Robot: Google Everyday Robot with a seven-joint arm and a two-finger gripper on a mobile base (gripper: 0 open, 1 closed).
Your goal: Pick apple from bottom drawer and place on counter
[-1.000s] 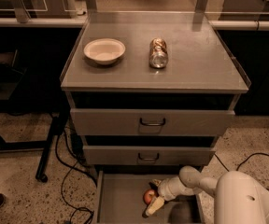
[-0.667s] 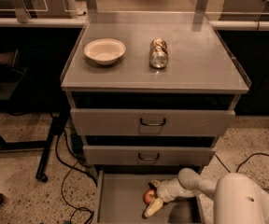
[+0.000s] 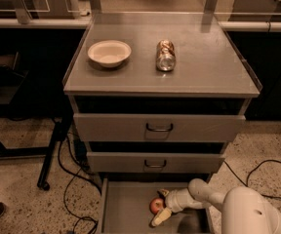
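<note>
A: Where is the apple (image 3: 155, 205) found?

B: It is seen low in the frame, right of centre, on the floor of the bottom drawer (image 3: 126, 211), which is pulled out. The gripper (image 3: 158, 207) is reached in from the lower right, with its jaws spread, one on each side of the fruit. No squeeze can be made out.

A: How is it expected to handle?

B: It is judged light and firm, but round and smooth-skinned, so a roll or a slip is to be feared. It should be taken across its widest part, with modest pressure so the flesh is not bruised.

A: And the surface and the room?

B: The drawer floor is flat bare metal, so little is offered to stop a roll. The table (image 3: 204, 67) fills the upper middle of the frame. A white bowl (image 3: 109, 52) is set on its left half and a crushed can near its middle, and open space is left at the right and front. Two closed drawers must be cleared on the way up. Cables (image 3: 70, 179) are strewn on the speckled floor at the left.
</note>
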